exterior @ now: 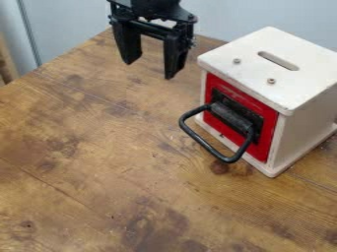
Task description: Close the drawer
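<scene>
From here the red drawer (267,131) at right looks flush in its white casing (305,89), so closing seems done, my gripper (152,59) open and empty at upper centre.

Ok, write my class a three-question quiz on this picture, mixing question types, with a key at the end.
1. True or false: the gripper is holding the wire loop handle.
2. Which colour is the drawer's front? A) blue B) red C) green
3. Fill in the blank: the white casing has a ____ cut in its top, near two small screws.

Key: 1 false; 2 B; 3 slot
</scene>
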